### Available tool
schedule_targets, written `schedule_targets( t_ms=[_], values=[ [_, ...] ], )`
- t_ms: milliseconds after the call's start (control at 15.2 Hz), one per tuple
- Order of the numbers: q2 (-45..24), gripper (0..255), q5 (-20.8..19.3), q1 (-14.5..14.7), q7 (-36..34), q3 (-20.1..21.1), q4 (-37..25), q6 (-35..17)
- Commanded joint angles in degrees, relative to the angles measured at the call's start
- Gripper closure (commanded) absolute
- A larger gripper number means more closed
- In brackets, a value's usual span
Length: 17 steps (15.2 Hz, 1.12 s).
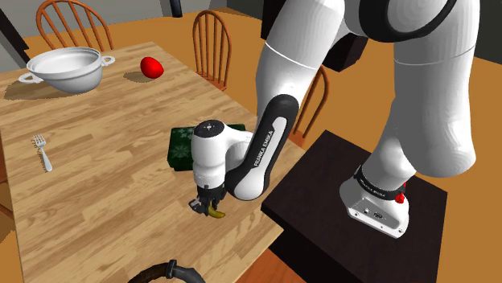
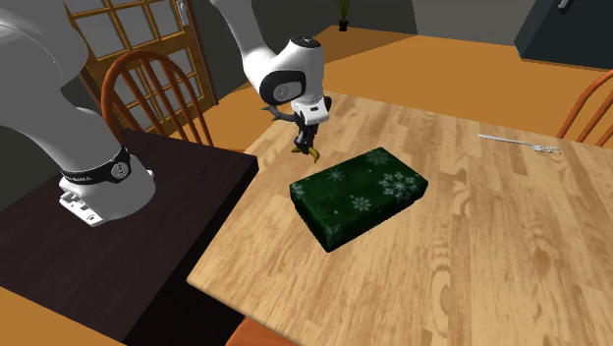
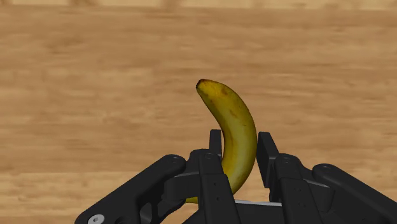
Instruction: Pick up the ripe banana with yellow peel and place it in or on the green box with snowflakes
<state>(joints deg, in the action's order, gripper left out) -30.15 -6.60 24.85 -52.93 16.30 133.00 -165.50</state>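
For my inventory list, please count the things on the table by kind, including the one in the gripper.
Bowl: 1
Fork: 1
Red round thing: 1
Box: 1
Banana, held in the gripper: 1
Dark curved thing at the table edge, kind unclear: 1
Total: 6

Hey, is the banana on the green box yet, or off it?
Off it. The banana is clasped in the hand over the wooden table, beside the green box, whose top is bare.
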Motion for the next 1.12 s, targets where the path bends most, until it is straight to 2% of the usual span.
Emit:
schedule_targets(
  t_ms=[0, 1056],
  values=[
    [1.2, 255, 0.4, -0.5, 0.2, 0.6, 0.4, 0.9],
    [13.8, 255, 6.5, -5.5, 3.6, 6.8, 2.5, 11.2]
  ],
)
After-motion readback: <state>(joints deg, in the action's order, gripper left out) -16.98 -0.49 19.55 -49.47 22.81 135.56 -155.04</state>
